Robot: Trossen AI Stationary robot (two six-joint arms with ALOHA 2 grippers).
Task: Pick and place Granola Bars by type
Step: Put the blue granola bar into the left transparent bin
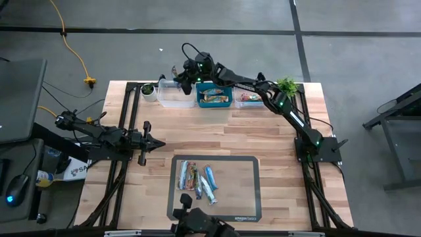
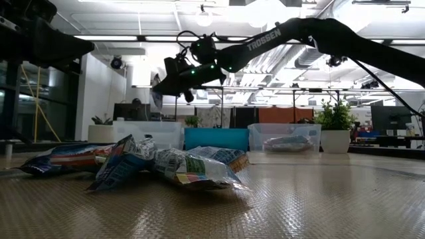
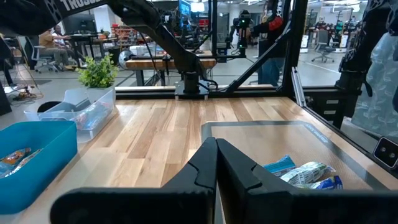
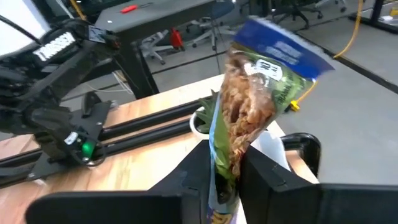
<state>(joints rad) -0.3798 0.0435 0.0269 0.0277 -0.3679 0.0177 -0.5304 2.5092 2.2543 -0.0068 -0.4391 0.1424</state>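
Several granola bars (image 1: 197, 181) lie in a loose pile on the dark-framed mat (image 1: 247, 172) near the table's front edge; they also show close up in the low view (image 2: 172, 166). At the far edge, my right gripper (image 1: 179, 72) hangs over the left clear bin (image 1: 174, 99), shut on a granola bar (image 4: 249, 106) in a blue-and-green wrapper with a clear window. The blue bin (image 1: 214, 87) and the right clear bin (image 1: 250, 104) each hold bars. My left gripper (image 1: 160, 142) waits shut at the table's left, pointing level, with nothing in it. My right gripper pinches the bar's one end (image 4: 227, 168) between its two fingers (image 4: 193, 180). The rest of the bar sticks out past the fingertips. The bar is lifted clear, above the left clear bin (image 2: 143, 133).
The three bins stand in a row along the far edge, with a small potted plant at each end (image 1: 148, 89) (image 1: 287, 85). Bare wood lies between the bins and the mat. A black frame (image 1: 131, 118) borders the table.
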